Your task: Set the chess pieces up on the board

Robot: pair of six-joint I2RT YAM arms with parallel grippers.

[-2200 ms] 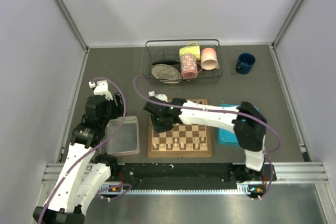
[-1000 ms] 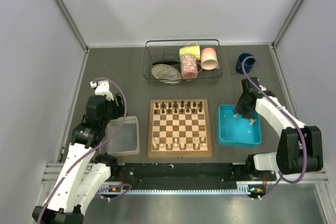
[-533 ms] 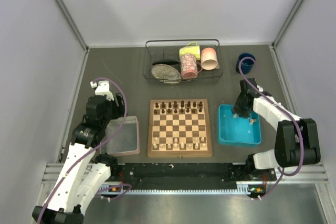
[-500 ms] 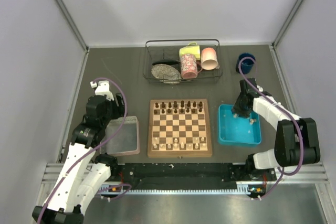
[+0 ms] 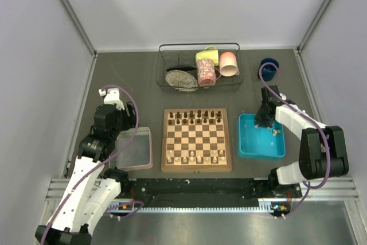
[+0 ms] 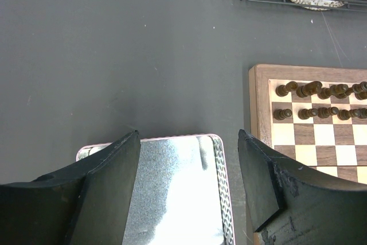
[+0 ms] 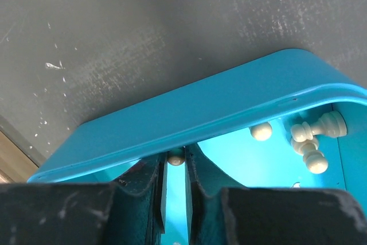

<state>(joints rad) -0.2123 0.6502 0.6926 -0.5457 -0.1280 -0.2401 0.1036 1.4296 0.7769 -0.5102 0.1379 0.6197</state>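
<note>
With right tool (image 7: 175,164) closed on a pale piece (image 7: 175,157) in the blue tray (image 7: 229,113), and left tool (image 6: 189,142) wide open, empty, lift straight up, clear of its rim.

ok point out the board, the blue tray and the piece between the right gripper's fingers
board (image 5: 197,139): top view, bare middle squares
blue tray (image 5: 259,147): top view, bare part of floor
cream piece (image 7: 176,157): right wrist view, round head, between right gripper (image 7: 175,162) fingers

The board (image 6: 259,113) runs off my left wrist view's right edge. Right of the board, the blue tray (image 7: 200,113) wall hides all but the head of the pale piece (image 7: 176,158) pinched in my right gripper (image 7: 175,163). From above, board pieces (image 5: 196,115) too small to identify.
</note>
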